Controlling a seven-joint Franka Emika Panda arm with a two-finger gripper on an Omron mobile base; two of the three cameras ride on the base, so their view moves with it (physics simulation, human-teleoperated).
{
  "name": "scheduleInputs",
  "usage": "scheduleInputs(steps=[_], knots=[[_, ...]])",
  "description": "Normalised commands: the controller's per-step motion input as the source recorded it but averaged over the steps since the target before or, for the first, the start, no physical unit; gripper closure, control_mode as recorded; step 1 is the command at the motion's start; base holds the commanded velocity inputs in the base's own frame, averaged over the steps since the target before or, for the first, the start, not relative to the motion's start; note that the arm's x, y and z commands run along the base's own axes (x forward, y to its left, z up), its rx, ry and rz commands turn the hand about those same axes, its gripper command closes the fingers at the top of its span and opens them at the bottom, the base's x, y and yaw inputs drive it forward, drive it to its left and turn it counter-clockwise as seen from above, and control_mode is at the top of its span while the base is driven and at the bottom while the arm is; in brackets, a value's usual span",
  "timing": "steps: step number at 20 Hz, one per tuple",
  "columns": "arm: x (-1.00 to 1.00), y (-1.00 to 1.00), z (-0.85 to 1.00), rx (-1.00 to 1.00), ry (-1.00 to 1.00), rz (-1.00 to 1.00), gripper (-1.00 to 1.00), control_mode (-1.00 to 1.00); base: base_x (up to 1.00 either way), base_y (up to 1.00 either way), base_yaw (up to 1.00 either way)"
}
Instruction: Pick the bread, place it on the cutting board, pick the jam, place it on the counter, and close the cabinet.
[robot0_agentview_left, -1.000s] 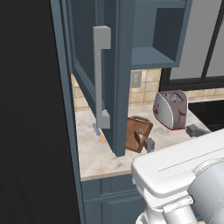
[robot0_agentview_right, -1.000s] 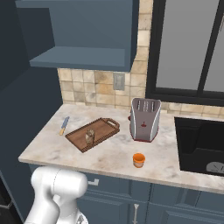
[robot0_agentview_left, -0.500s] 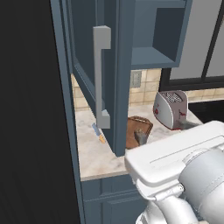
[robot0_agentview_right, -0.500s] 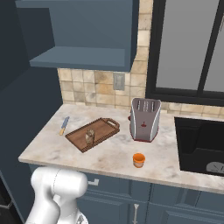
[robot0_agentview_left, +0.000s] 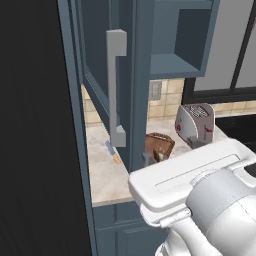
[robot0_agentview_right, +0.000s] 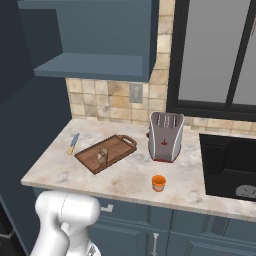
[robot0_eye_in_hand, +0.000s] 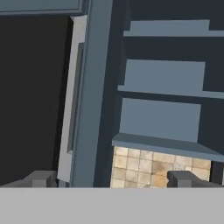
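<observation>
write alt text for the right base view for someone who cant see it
A beige marbled counter holds a dark wooden cutting board with the small bread on it, a toaster beside it, and an orange jam near the front edge. The blue-grey cabinet above stands open.

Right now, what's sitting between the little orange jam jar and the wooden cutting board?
Nothing. In the right base view, the counter lies bare between the jam and the cutting board; the toaster stands off to one side.
</observation>
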Motion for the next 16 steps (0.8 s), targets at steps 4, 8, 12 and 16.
scheduleInputs(steps=[4, 8, 12, 16], knots=[[0.19, 0.13, -0.13, 0.00, 0.00, 0.00, -1.00, -1.00, 0.00, 0.00, 0.00], [0.20, 0.04, -0.14, 0.00, -0.01, 0.00, -1.00, -1.00, 0.00, 0.00, 0.00], [0.20, 0.06, -0.16, 0.00, 0.00, 0.00, -1.00, -1.00, 0.00, 0.00, 0.00], [0.15, 0.11, -0.18, 0.00, 0.00, 0.00, -1.00, -1.00, 0.00, 0.00, 0.00]])
